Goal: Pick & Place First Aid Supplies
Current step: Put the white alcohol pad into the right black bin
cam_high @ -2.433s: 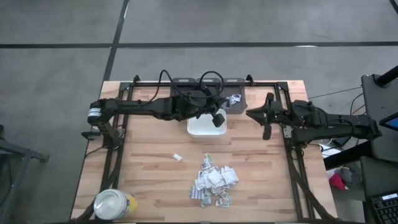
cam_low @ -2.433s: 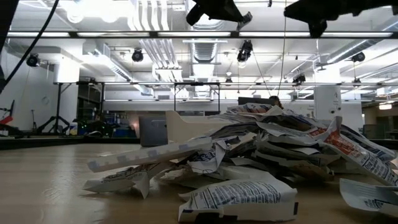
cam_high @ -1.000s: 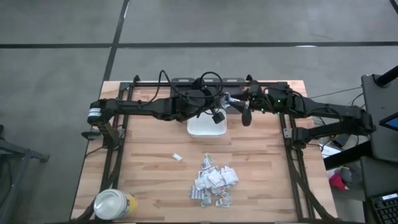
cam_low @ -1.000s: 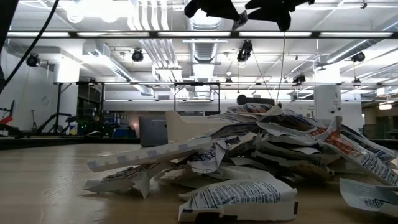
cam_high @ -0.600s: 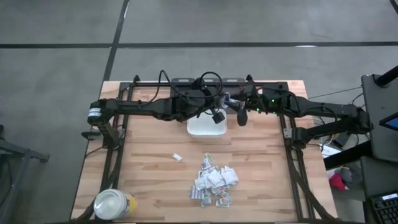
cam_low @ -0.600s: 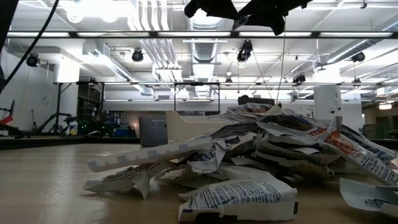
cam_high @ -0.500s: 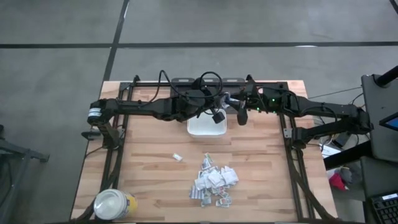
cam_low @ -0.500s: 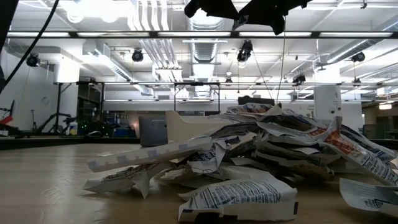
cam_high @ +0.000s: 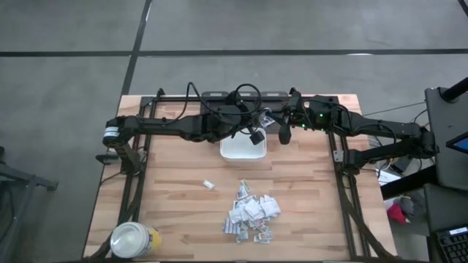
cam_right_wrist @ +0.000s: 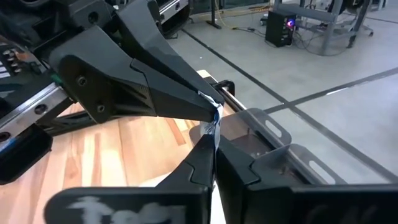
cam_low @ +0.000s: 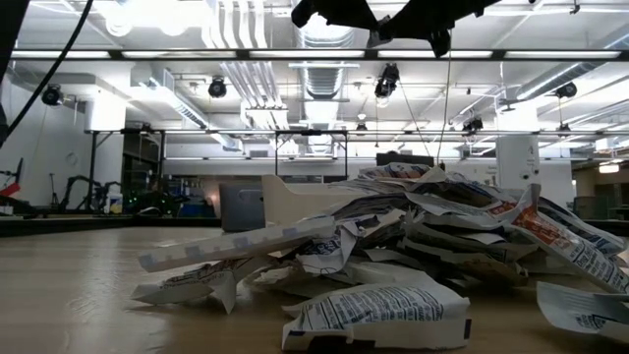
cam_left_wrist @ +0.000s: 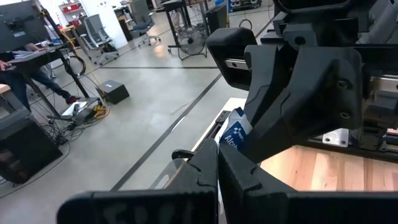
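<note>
both arms meet high over the far middle of the table (cam_high: 183, 212), above the far edge of the white tray (cam_high: 238, 152). the left gripper (cam_high: 265, 117) has its fingers pressed together on a small blue and white packet (cam_left_wrist: 237, 132). the right gripper (cam_high: 281, 121) comes in from the right and its fingers are also pressed together, pinching the same packet (cam_right_wrist: 212, 121) from the other side. in the right wrist view the left arm's fingers (cam_right_wrist: 163, 93) and the right arm's own fingers (cam_right_wrist: 205, 158) converge on that one scrap, tips touching or just beside each other. in the left wrist view the packet peeks out between the right arm's dark fingers (cam_left_wrist: 292, 106) and the left arm's own closed fingertips (cam_left_wrist: 211, 168).

rest of the first aid supplies lie in a loose pile (cam_high: 251, 212) on the near middle of the table, well apart from both grippers. one stray packet (cam_high: 208, 185) lies alone left of the pile. low view shows the pile (cam_low: 413, 256) up close, crumpled white sachets with grey and red print, and the arms only as dark shapes overhead.

yellow jar with a white lid (cam_high: 134, 239) stands at the near left corner. a person (cam_left_wrist: 25, 74) shows far off in the room beyond the table.
</note>
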### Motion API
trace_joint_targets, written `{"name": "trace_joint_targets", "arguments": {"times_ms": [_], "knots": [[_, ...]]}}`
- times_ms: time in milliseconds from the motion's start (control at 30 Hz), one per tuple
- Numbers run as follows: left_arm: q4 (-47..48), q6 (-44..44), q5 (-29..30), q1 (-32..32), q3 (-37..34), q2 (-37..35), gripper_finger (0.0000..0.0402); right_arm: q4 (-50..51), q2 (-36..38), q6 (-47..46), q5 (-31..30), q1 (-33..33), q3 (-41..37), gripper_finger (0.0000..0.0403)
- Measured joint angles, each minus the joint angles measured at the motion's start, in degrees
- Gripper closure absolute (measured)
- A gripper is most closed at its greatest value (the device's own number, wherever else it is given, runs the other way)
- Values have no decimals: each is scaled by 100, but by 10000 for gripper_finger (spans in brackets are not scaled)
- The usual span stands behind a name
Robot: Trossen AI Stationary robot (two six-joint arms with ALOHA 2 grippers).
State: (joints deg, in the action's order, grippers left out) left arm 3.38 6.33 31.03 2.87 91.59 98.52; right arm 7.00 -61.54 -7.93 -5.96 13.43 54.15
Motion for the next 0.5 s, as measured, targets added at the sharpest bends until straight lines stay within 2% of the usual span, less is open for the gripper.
{"name": "trace_joint_targets", "arguments": {"times_ms": [233,500], "knots": [[9,540,126,7,0,-14,385,1,-2,64,-4,76,0,395],[106,1059,1593,15,0,-153,330,376,-12,42,-9,506,0,395]]}}
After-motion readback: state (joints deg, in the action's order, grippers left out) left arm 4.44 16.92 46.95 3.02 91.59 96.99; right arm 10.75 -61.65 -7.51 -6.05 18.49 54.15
